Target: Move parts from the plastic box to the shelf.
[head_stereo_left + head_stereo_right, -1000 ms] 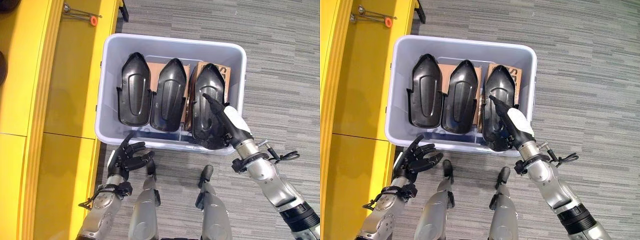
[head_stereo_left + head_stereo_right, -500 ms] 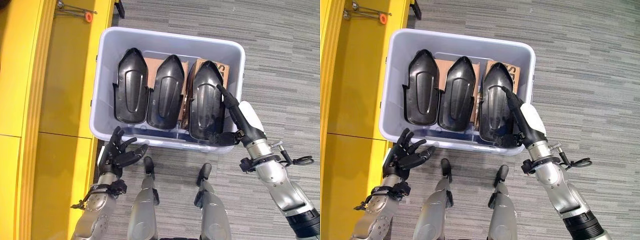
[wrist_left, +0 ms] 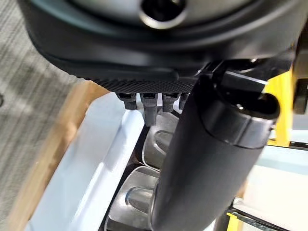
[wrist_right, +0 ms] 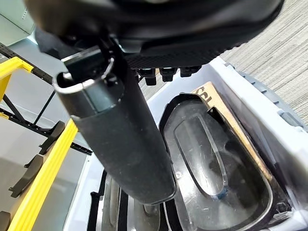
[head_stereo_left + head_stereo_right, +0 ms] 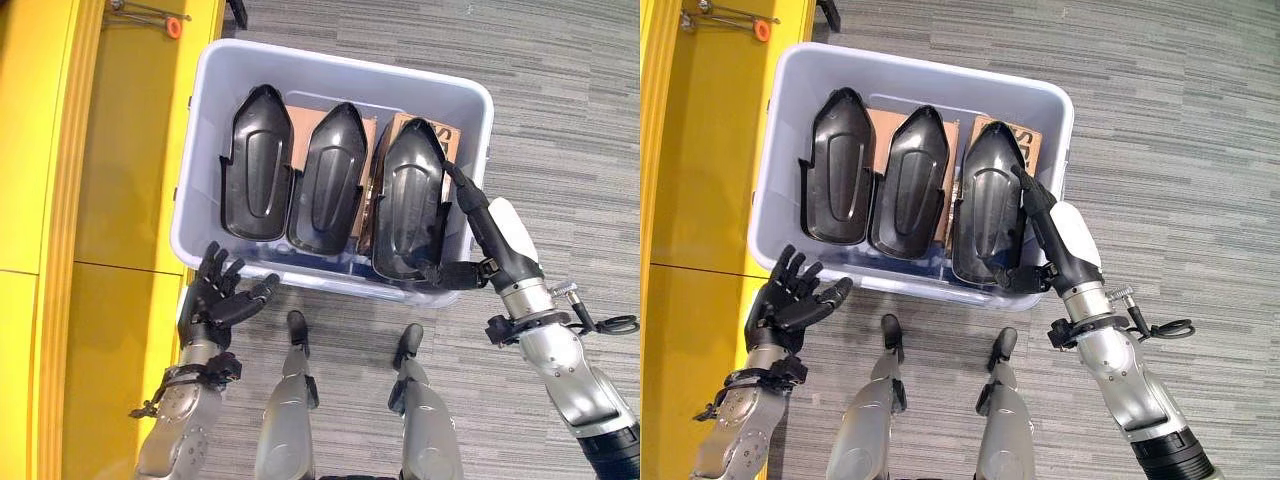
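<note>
Sitting inside the pale translucent plastic box [image 5: 205, 170] are three glossy black moulded plastic shell parts, lined up side by side with their pointed ends toward the far wall: the left part [image 5: 256, 164], the middle part [image 5: 327, 180] and the right part [image 5: 408, 200]. Flat brown cardboard pieces [image 5: 438, 135] show behind them toward the far right of the box.

The right hand [image 5: 492, 240], dark with a white cover, reaches over the near right corner of the box. Its fingers [image 5: 466, 198] are stretched out straight along the right edge of the right part, and the thumb pokes in at that part's near end, so the hand is spread apart rather than clamped; whether it actually touches the part is hard to tell. The right wrist view looks down into the hollow of that same part [image 4: 211, 168].

The left hand [image 5: 217, 297] hangs just outside the near left corner of the box, fingers spread and relaxed, holding nothing.

The box sits on a brown support above the grey striped carpet floor [image 5: 560, 110]. Just beside it on the left is the yellow shelf [image 5: 110, 170], with a small metal tool with an orange tip [image 5: 165, 22] lying at its far end.
</note>
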